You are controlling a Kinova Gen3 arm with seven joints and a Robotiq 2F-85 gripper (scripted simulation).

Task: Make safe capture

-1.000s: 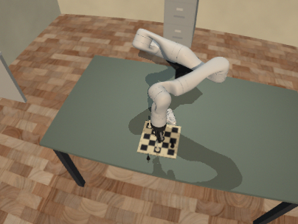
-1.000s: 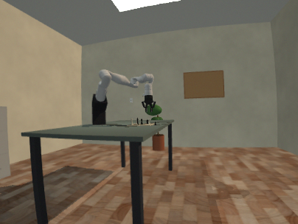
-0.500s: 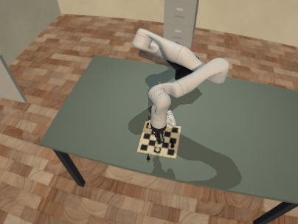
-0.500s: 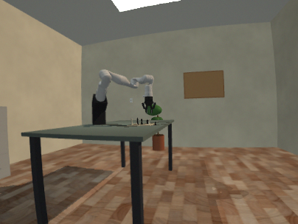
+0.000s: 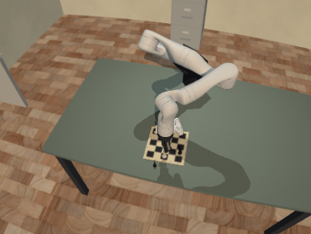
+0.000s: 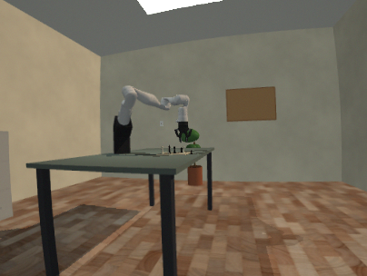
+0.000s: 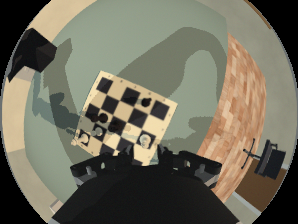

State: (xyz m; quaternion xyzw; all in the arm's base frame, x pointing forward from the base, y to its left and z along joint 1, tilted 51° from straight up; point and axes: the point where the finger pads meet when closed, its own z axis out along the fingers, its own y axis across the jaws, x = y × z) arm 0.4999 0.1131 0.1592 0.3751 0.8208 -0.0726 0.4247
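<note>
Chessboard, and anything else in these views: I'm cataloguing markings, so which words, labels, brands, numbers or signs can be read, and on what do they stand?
No text can be quoted with certainty.
Chessboard: tiny edge marks, too small to read.
Filing cabinet: pale label plates, no legible writing.
Brown wall board: no lettering visible.

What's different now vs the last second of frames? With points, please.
The gripper (image 5: 166,150) (image 6: 183,138) (image 7: 145,150) has come down slightly toward the chessboard (image 5: 148,156) (image 6: 181,153) (image 7: 164,122). No piece has visibly been taken hold of or let go. The dark piece (image 5: 155,165) beside the board stayed put, and no shift shows among the other pieces.
</note>
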